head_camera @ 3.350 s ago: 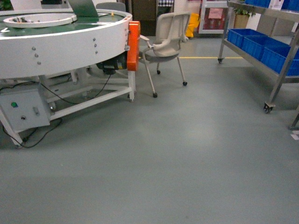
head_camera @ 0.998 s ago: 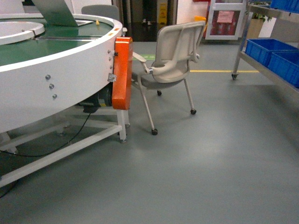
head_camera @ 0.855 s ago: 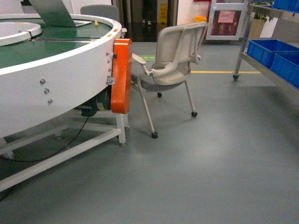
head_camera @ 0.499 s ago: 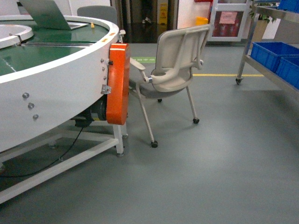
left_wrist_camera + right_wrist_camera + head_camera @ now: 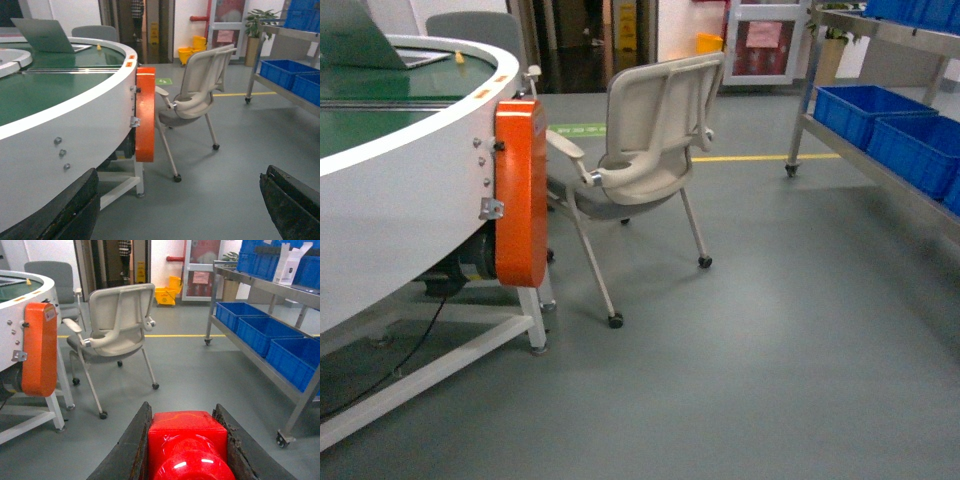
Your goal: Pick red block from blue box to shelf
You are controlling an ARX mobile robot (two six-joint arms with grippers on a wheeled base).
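Observation:
In the right wrist view the red block (image 5: 187,437) fills the bottom centre, stud toward the camera, clamped between the two dark fingers of my right gripper (image 5: 184,412), which is shut on it above the floor. The steel shelf (image 5: 280,287) runs along the right of that view and shows at the right edge of the head view as the shelf (image 5: 865,30). My left gripper (image 5: 180,200) is open; its dark fingers (image 5: 75,210) stand far apart with only floor between them. Blue boxes are in view on the shelf. Neither gripper shows in the head view.
A round white conveyor table (image 5: 410,200) with an orange guard (image 5: 520,190) stands left. A beige wheeled chair (image 5: 650,130) sits beside it. Dark blue crates (image 5: 885,120) rest on the shelf's lower tier. Grey floor (image 5: 780,350) spreads ahead; a yellow line (image 5: 750,157) crosses it far off.
The head view has swung right and moved closer: the table, orange guard and chair have slid left in frame, and more of the shelf and crates shows at right.

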